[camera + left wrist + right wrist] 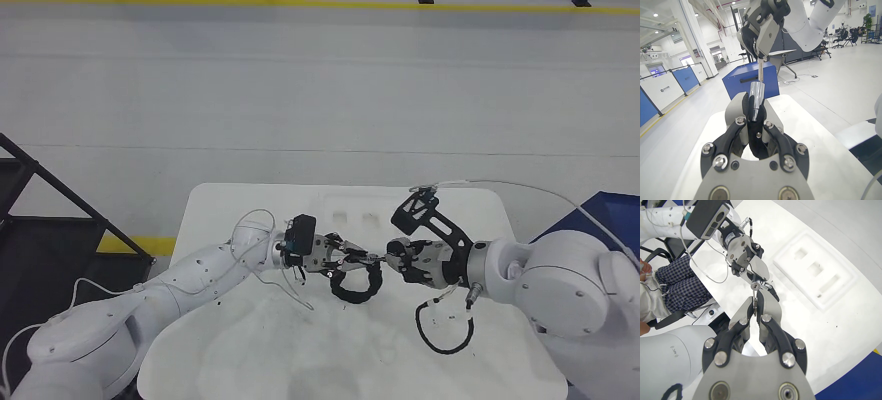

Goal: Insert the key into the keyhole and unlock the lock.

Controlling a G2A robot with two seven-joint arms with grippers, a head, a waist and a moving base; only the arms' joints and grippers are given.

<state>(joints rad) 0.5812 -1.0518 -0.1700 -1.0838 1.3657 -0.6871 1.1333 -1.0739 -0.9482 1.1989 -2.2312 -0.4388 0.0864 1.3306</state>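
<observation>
Right arm shell: a small grey wave mark with three capital letters beside it. In the top view this shell sits at the table's 3 o'clock edge.
Near barrier panel: a dark logo and one word in capitals, legible.
Far barrier panel: the same kind of mark, too small to read.
Sticker behind the left gripper: fine print, too small to read.
Blue wall sign: pale lettering, blurred.
Wall poster: print too small to read.
</observation>
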